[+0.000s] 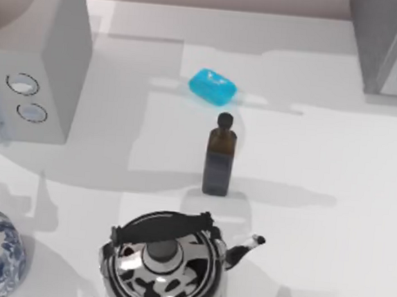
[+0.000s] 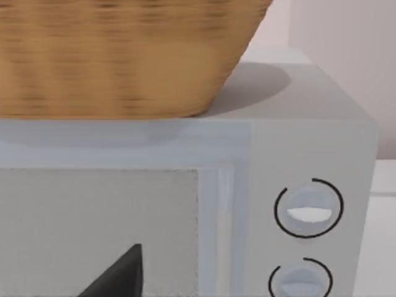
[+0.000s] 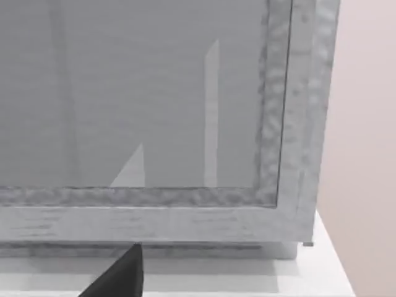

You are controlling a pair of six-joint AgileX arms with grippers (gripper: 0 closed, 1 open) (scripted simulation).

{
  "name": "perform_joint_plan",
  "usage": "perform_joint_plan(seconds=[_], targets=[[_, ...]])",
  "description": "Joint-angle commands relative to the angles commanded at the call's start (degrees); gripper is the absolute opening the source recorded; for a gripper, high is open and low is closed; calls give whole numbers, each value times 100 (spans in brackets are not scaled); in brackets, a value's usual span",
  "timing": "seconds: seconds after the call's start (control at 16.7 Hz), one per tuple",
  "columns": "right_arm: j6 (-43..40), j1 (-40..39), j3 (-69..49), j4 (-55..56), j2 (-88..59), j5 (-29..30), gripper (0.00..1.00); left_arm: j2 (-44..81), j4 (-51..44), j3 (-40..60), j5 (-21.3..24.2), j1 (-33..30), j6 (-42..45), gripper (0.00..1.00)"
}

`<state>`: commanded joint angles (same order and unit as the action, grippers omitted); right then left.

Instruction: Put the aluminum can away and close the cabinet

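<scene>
Cabinet (image 3: 307, 124) closing is, by my judgement, the step in hand. My right fingers (image 3: 124, 272) hang just in front of its pale framed door (image 3: 154, 93), low and near the bottom rail. One dark tip is all I can make out, so I cannot tell whether they are spread or pressed together. The door looks close to flush with the speckled frame on its right edge, but I cannot tell if it is fully seated. I also cannot tell whether the aluminum can sits behind the panel. To finish well, I would press on the solid frame rail rather than the thin middle panel. The push should go straight toward the far wall, slow and even, so the tall unit does not rock or slide on the desk (image 1: 309, 151). I would stop once the frame meets the body all along its edge, then back straight out. The cabinet stands at the far right corner of the desk, well apart from the dark brown bottle (image 1: 220, 157) and the blue block (image 1: 212, 86) in the middle. My left fingers (image 2: 120, 275) are parked at the left, facing the light grey box (image 2: 309, 148) that carries a woven basket (image 2: 124, 55).
</scene>
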<state>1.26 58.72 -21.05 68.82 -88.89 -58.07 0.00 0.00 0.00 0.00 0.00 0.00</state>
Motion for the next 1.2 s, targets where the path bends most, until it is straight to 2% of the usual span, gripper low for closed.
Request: perform_joint_plan(seconds=[0.36, 0.6, 0.84, 1.2], targets=[[0, -9, -43, -85, 12, 8, 100, 0, 0, 0, 0, 0, 0, 100], [2, 101, -862, -931, 9, -61, 100, 0, 0, 0, 0, 0, 0, 100], [-2, 202, -2493, -2750, 109, -187, 100, 0, 0, 0, 0, 0, 0, 100], [-6, 224, -5450, -6465, 572, -246, 100, 0, 0, 0, 0, 0, 0, 100]])
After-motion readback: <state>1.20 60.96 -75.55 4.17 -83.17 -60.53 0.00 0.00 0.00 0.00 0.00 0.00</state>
